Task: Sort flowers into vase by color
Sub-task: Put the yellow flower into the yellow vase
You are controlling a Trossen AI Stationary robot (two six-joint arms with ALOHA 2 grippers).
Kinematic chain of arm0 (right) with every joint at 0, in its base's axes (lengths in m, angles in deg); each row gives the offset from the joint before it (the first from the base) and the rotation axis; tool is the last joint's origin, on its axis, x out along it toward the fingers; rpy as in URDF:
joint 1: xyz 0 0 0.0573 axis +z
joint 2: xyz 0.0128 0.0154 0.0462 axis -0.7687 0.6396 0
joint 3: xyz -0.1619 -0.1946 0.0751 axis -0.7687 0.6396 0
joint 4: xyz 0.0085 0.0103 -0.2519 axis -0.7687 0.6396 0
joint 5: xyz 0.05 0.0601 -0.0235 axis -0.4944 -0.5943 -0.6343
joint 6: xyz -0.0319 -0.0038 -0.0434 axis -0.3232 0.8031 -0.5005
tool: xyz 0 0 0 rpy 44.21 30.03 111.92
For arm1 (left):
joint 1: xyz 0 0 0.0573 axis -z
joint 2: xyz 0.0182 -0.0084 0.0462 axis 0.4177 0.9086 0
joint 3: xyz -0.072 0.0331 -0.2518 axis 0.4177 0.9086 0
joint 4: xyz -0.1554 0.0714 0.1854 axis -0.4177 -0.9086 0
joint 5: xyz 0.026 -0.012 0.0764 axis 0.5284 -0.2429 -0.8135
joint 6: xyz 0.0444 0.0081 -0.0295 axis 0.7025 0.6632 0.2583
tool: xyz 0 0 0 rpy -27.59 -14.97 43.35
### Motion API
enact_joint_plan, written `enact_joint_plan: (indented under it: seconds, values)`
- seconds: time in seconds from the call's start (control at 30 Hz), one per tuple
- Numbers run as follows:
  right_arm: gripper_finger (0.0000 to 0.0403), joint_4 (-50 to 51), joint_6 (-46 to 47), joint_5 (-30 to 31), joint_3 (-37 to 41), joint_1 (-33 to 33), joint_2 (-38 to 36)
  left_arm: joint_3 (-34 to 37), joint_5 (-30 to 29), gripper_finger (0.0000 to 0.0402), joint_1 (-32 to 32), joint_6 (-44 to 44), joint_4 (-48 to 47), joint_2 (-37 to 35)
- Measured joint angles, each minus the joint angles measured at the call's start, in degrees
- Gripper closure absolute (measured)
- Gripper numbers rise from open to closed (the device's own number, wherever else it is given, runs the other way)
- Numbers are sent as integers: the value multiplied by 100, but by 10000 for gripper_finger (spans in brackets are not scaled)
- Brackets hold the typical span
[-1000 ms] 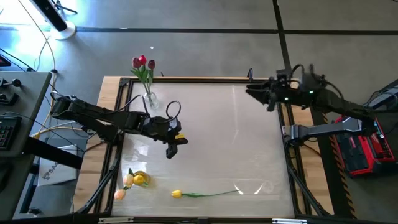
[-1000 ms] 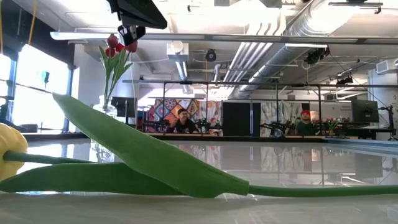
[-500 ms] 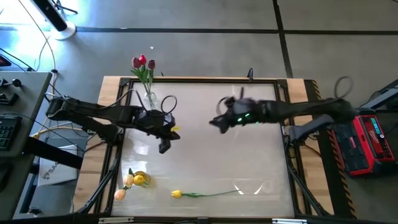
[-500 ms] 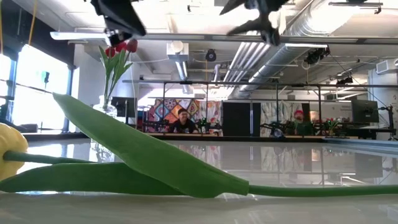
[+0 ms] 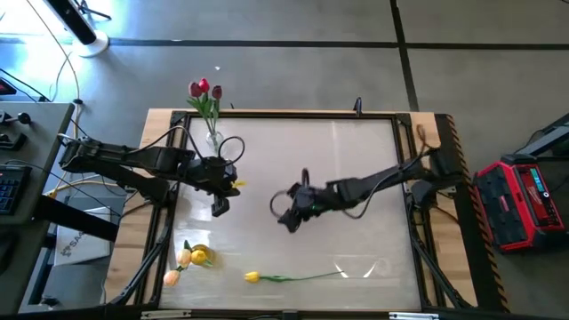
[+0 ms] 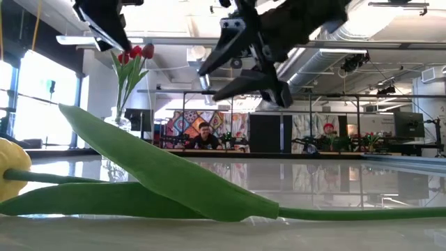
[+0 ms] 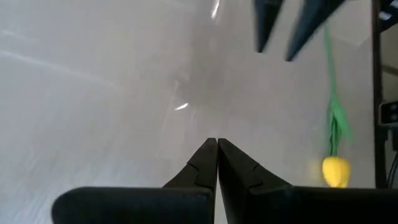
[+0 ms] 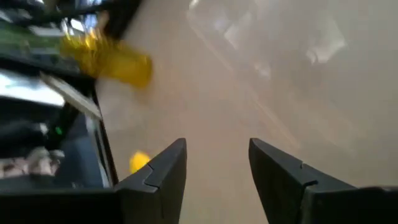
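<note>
1. High view: the bench (image 5: 356,151) carries both arms. The left gripper (image 5: 219,206) sits near the glass vase (image 5: 214,140) at the bench's far left edge, which holds red and maroon tulips (image 5: 204,90). The right gripper (image 5: 286,213) reaches to the bench's centre, well apart from the left one.
2. High view: a single yellow tulip (image 5: 252,277) lies along the near edge, its stem running toward the right. A small cluster of yellow and cream tulip heads (image 5: 189,258) lies at the near left corner.
3. Left wrist view: the left jaws are pressed fully together with nothing between them. This view alone shows the yellow tulip head (image 7: 336,170) and stem from the left arm's side, with the right arm's two fingers (image 7: 292,25) farther off.
4. Right wrist view: the right jaws stand partly open and empty over bare bench. A blurred yellow shape (image 8: 112,61) beyond them is possibly a part on the left arm; this cannot be settled.
5. Low view: only here do the broad green leaf (image 6: 174,174) in the foreground and the room with seated people (image 6: 205,136) appear.
</note>
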Motion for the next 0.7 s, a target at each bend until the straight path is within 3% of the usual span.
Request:
enact_joint_plan:
  seconds: [0.33,0.53,0.7]
  values:
    - [292,473,15,375,-199,1280,423,4,0,401,0,192,-557,-24]
    - [299,552,-1455,1320,-209,2077,430,4,0,401,0,195,-557,-24]
    - [299,656,-2000,1453,-209,2348,440,4,2,401,0,153,-557,-24]
